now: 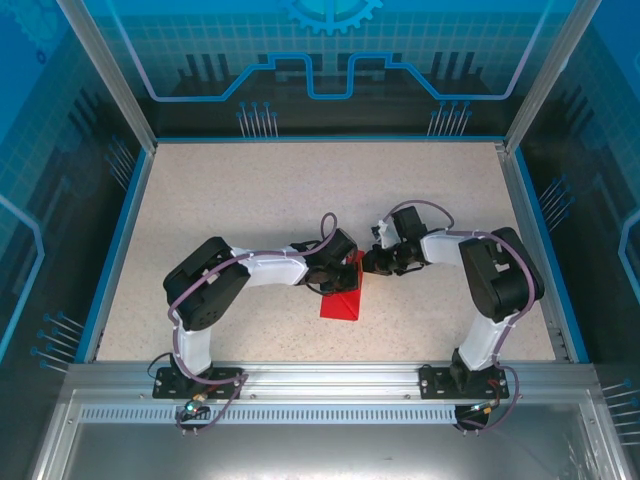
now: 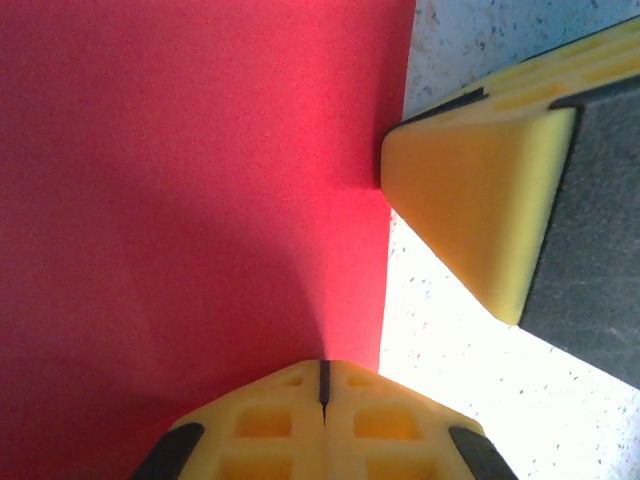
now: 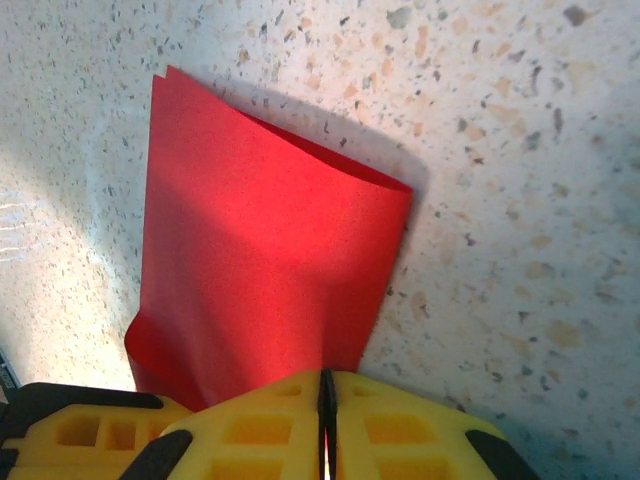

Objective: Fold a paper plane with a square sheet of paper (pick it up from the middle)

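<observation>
Left gripper (image 2: 322, 368) pinched closed, right gripper (image 3: 326, 378) pinched closed alongside

Speckled beige table (image 1: 250, 200), blue patterned walls (image 1: 60, 120)

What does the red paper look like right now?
The red paper is thin, plain and bright, folded over loosely so two layers show at one edge. It lies near the middle of the speckled table, one end seemingly lifted. The left gripper and right gripper each pinch an edge with jaws shut.
</observation>
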You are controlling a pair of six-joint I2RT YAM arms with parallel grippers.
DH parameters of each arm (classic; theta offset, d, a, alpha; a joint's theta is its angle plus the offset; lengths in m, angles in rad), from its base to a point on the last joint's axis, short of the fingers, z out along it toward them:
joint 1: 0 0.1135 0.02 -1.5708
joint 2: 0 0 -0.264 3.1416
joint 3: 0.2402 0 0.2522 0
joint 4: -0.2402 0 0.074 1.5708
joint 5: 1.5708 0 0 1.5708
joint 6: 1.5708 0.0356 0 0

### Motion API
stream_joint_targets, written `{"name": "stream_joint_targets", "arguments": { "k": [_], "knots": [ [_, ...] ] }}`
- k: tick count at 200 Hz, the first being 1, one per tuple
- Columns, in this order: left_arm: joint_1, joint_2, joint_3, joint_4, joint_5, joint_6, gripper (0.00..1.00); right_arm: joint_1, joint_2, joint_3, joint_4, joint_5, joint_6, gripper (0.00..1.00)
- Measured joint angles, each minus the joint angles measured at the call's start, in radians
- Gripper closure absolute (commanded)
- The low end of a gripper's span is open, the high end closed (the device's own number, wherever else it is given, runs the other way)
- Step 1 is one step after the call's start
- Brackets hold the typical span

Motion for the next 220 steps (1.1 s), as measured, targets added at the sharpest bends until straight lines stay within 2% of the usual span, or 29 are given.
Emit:
{"name": "stream_joint_targets", "arguments": {
  "k": [220],
  "knots": [
    [0.000,-0.036,0.001,-0.040,-0.001,0.004,0.98,0.005,0.006,0.018,-0.030,0.011,-0.030,0.90]
  ]
}}
